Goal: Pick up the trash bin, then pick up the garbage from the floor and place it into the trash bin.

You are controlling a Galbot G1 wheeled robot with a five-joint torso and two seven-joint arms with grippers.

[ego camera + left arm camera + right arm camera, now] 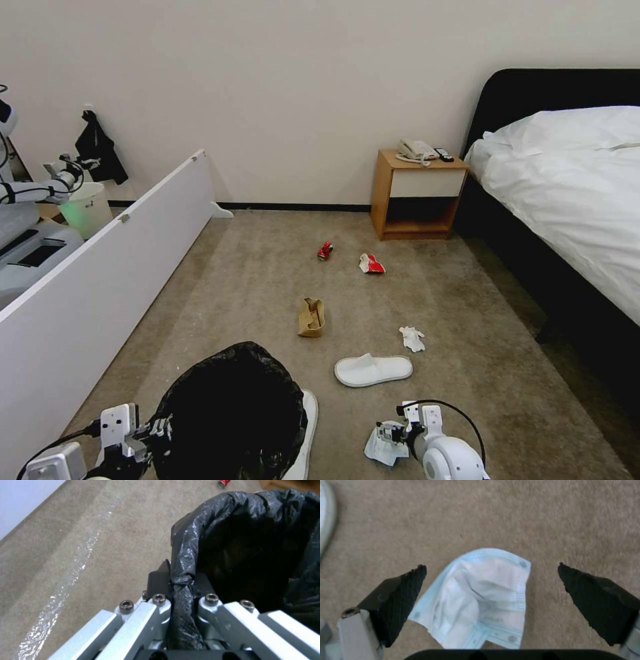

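The trash bin (230, 407) is held low at the left, its black-lined rim clamped between the narrowed jaws of the left gripper (181, 585). Further right, the right gripper (491, 590) is poised over the carpet (520, 517) with jaws spread wide. A crumpled blue face mask (480, 600) is seen lying directly between them, its long axis running roughly across the jaw gap's line.

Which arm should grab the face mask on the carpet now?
Right. The right gripper hangs open astride the face mask, while the left gripper is shut on the trash bin rim.
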